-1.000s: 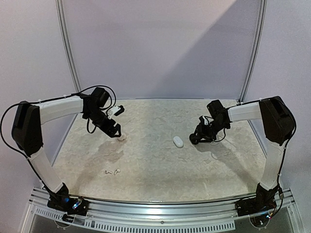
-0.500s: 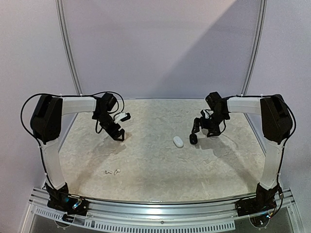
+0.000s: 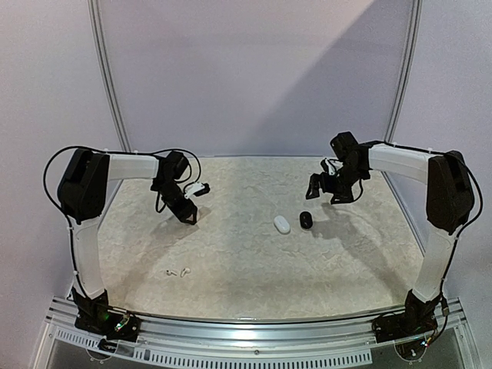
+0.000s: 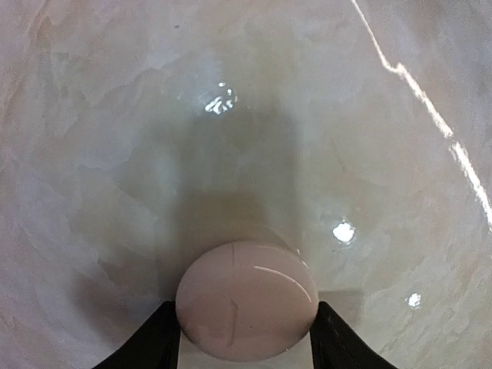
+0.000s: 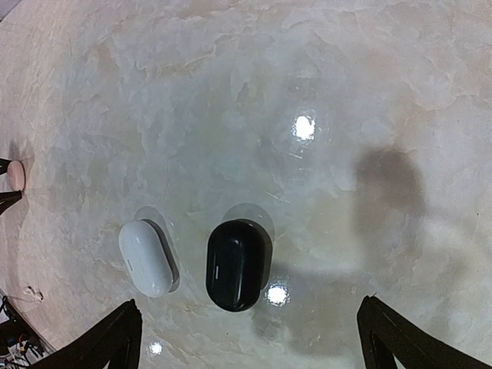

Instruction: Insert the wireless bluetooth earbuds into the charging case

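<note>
A round pale charging case [image 4: 246, 296] lies on the table with my left gripper [image 4: 246, 307] closing on it, one black finger [image 4: 157, 342] against each side. In the top view that gripper [image 3: 187, 214] points down at the left rear and covers the case. Two tiny white earbuds [image 3: 175, 271] lie loose nearer the front left. A black case [image 5: 238, 264] and a white case [image 5: 146, 257] lie closed side by side at mid-table. My right gripper [image 5: 250, 327] hangs open above them, holding nothing, raised at the right rear [image 3: 324, 192].
The marbled tabletop [image 3: 246, 269] is bounded by a metal rail [image 3: 246, 327] at the front and pale walls behind. The white case [image 3: 282, 224] and black case [image 3: 306, 220] sit just left of the right arm.
The right gripper let go of the black case beside the white one, opened wide and rose back. The left gripper's fingers closed in on the pale case.
</note>
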